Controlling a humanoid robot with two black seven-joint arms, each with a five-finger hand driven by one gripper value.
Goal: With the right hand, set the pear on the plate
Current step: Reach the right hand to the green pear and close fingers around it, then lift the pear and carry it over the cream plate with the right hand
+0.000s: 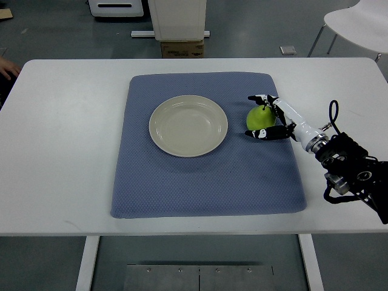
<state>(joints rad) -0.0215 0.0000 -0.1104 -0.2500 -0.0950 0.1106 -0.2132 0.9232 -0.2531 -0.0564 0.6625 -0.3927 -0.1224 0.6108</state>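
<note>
A green pear (258, 118) sits on the blue mat (206, 176), just right of the cream plate (188, 125). The plate has nothing on it. My right hand (265, 116) comes in from the right edge and its white-and-black fingers (262, 97) curl around the pear from above and below, touching it. The pear still looks to rest on the mat. My left arm does not show.
The mat lies on a white table (60, 139). Beyond the far edge stand a white cabinet base with a cardboard box (182, 48) and a white chair (357, 24). A person's hand (7, 66) shows at the far left edge.
</note>
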